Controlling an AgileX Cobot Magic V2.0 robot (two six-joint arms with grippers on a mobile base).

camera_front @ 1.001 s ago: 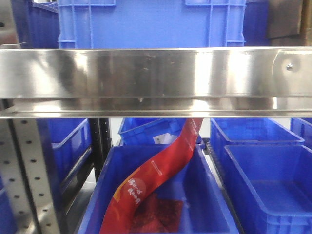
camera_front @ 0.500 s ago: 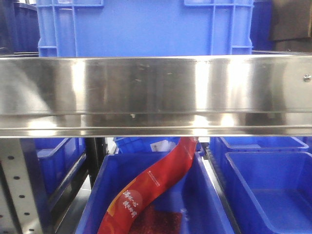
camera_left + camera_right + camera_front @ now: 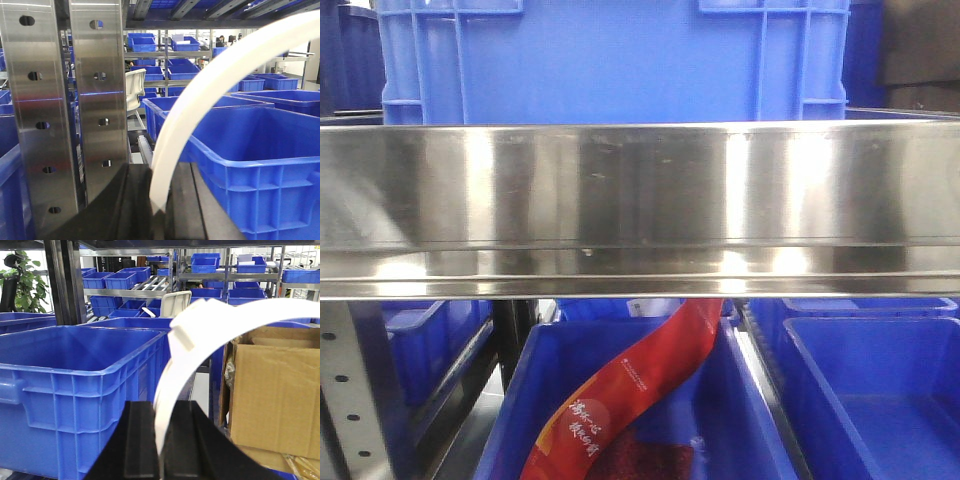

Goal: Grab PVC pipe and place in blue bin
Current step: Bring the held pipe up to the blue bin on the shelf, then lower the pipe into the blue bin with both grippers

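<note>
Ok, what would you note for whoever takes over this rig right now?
Left gripper: fingers shut, no pipe in them, beside a blue bin.
Right gripper: fingers shut, a white arc by them; I cannot tell whether it is the pipe.
Done: I cannot tell whether the pipe has been picked up.
Left: the pipe is not in a bin yet; check whether it is gripped, grab it if not, carry it over the blue bin and release.

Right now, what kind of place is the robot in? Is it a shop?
Probably a warehouse or factory storeroom, not a shop. Rows of blue bins sit on metal racks with holed steel posts, and a cardboard box stands nearby.
</note>
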